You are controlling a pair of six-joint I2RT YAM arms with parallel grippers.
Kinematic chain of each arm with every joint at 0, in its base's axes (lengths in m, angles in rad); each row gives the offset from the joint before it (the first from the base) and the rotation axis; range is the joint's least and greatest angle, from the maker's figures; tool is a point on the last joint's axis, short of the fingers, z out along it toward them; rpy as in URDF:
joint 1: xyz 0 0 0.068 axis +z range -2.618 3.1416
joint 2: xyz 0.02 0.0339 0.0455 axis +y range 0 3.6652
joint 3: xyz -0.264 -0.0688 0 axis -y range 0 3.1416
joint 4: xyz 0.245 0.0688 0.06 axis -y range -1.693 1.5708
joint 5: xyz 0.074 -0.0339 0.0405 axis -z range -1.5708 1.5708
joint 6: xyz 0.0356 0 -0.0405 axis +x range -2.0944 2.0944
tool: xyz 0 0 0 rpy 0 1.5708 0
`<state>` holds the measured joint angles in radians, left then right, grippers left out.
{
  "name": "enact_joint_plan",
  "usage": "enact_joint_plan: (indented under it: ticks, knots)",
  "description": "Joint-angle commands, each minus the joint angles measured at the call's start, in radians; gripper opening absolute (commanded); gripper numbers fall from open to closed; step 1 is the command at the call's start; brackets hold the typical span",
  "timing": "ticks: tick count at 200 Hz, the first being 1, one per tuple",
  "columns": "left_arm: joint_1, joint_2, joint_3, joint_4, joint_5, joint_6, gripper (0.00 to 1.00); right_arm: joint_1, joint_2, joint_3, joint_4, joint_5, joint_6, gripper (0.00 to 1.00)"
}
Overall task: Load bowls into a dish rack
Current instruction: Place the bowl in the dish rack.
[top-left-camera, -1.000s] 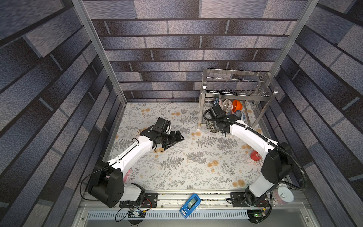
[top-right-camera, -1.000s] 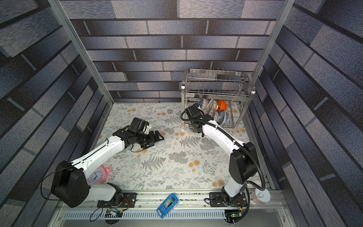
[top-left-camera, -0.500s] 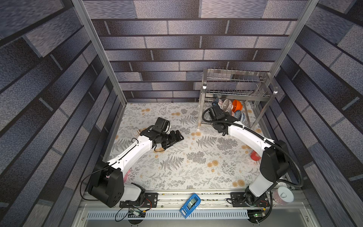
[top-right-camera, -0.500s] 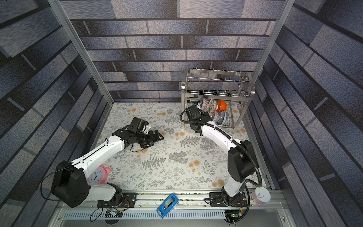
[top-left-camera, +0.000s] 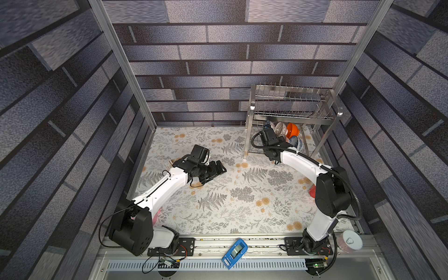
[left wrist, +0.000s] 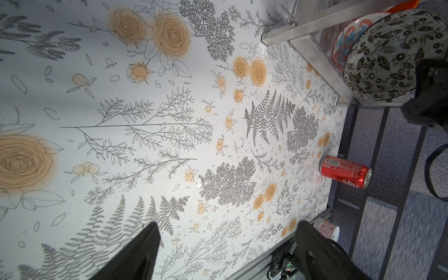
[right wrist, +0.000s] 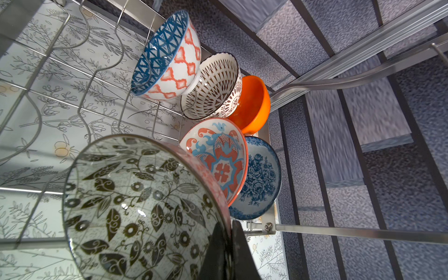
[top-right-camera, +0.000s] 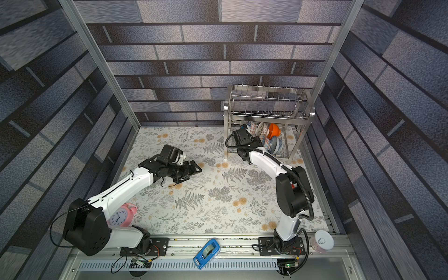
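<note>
The steel dish rack [top-left-camera: 291,110] [top-right-camera: 266,104] stands at the back right. On its lower wavy wires sit the blue triangle bowl [right wrist: 167,55], the white patterned bowl [right wrist: 213,87], the orange bowl [right wrist: 252,104] [top-left-camera: 292,129], the red-and-blue medallion bowl [right wrist: 218,157] and the blue floral bowl [right wrist: 259,179]. My right gripper [right wrist: 229,232] [top-left-camera: 282,141] is shut on the rim of the black-and-white floral bowl [right wrist: 135,206] [left wrist: 388,55], holding it on edge in the lower tier beside the medallion bowl. My left gripper [left wrist: 228,228] [top-left-camera: 219,168] hovers open and empty over the mat, left of the rack.
A red can [left wrist: 345,174] stands at the mat's right edge. A pink alarm clock [top-right-camera: 122,215] sits by the left arm's base. On the front rail are a blue tape dispenser [top-left-camera: 234,252] and a white round container [top-left-camera: 349,241].
My right gripper has carried the black-and-white floral bowl from in front of the rack back into its lower tier. The left arm has stayed where it was.
</note>
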<state>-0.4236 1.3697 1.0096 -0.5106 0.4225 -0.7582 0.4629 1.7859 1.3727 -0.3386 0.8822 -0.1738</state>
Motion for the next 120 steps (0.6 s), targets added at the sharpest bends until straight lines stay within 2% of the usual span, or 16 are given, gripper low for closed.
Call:
enact_joint_plan:
  ticks: [1, 120]
  knots:
    - [0.004, -0.009, 0.024, -0.032, -0.004, 0.028, 0.90, -0.019, 0.023, 0.050, 0.055, 0.022, -0.023, 0.00]
    - [0.013, -0.033, 0.008, -0.045, -0.005, 0.028, 0.91, -0.058, 0.114, 0.125, 0.085, 0.031, -0.046, 0.00]
